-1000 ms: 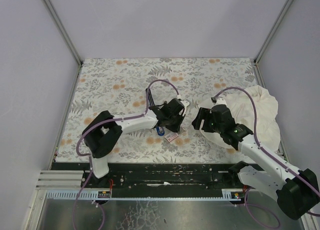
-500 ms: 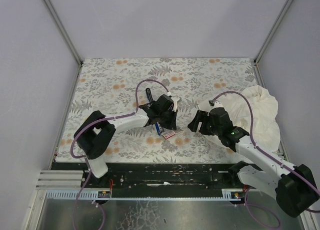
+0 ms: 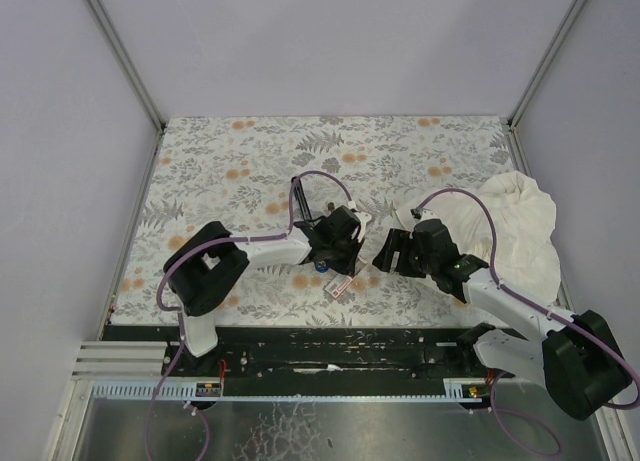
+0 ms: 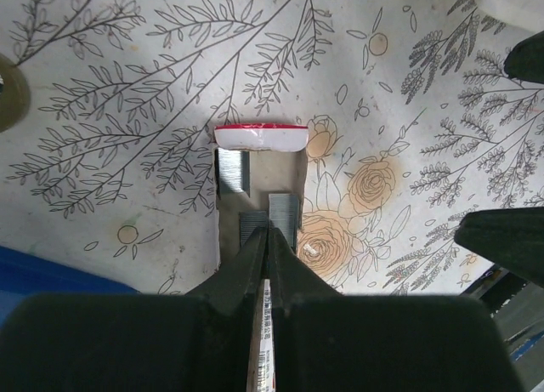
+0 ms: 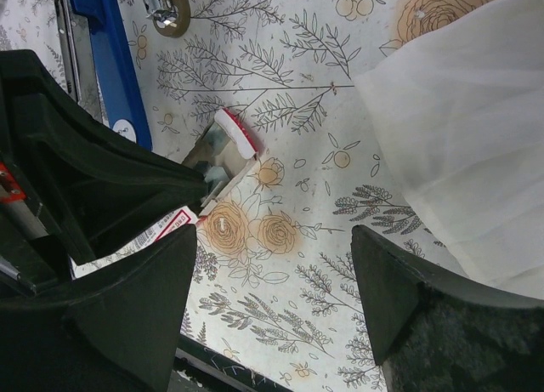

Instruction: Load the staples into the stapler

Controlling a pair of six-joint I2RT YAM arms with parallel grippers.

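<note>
The left gripper (image 4: 268,236) is pinched shut over the staples, and the right gripper (image 5: 276,239) is spread wide beside it.
From overhead, nearest the arm bases, the white staple box (image 3: 338,285) lies on the floral table (image 3: 220,161), both grippers low just beyond it and the white cloth (image 3: 520,231) off to the right. Both wrist views show the cardboard tray (image 4: 255,207), grey staple strips inside, right under the closed fingertips. The right wrist view alone shows the blue stapler (image 5: 106,52) clearly, lying just beside that tray, farther out.
</note>
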